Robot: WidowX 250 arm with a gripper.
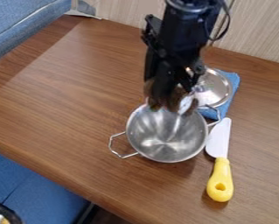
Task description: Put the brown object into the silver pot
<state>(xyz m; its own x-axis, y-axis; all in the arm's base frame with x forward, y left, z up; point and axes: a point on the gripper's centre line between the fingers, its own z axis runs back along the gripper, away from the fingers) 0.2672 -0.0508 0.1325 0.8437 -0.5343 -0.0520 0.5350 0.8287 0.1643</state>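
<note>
Count: one silver pot [167, 148], two wire handles, upright on the wooden tabletop [65, 105]. My one claw [172, 104] hangs over the pot's far rim. Brown patches, likely the brown object [175, 98], show at my claw's lower end, above that rim; outline and number unclear. How far open my claw is, and whether it grips anything, I cannot tell. Far right of the pot: one round silver lid [214, 89] on one blue cloth [233, 84]. Right of the pot: one knife [219, 142], white blade pointing far, one yellow handle pointing near, with one hole. Blue upholstery: two areas, far left [24, 22] and near left [33, 192].
</note>
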